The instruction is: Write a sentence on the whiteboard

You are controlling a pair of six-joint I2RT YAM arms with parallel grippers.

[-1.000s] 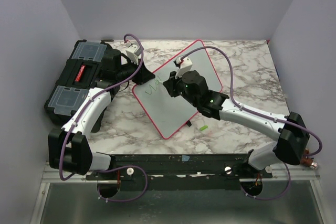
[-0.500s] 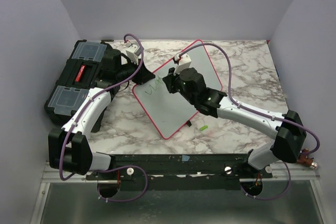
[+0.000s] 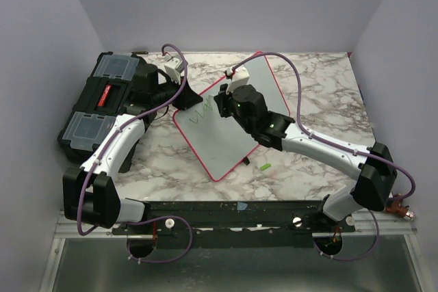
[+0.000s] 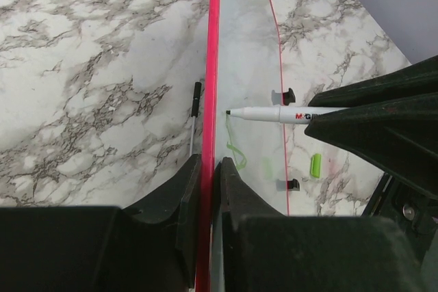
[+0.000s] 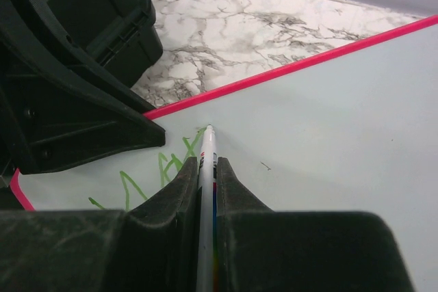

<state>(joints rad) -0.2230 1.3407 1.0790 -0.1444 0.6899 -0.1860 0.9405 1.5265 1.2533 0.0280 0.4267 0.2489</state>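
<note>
So the whiteboard (image 3: 233, 128) is sitting diagonally in the middle of the marble tabletop (image 3: 321, 94), with its upper left corner right next to the black toolbox (image 3: 102, 100). The left pincer (image 4: 207, 169) is closed narrow on the board's red-pink rim at that corner, one finger on each side of the edge. Can't tell from these views whether the board is lying flat or lifted a bit. The right pincer (image 5: 205, 169) is clamped on a white marker (image 5: 207, 148), which sticks out between the fingers with its tip down on the board surface. The tip sits right at the end of the green lettering (image 5: 147, 176), which is only a few zigzaggy strokes near the rim, close to where the left pincer grips. I can't really read it as letters. The two pincers are near each other but not touching. There's also a little green cap (image 3: 265, 167) lying on the tabletop just off the board's lower right edge.
</note>
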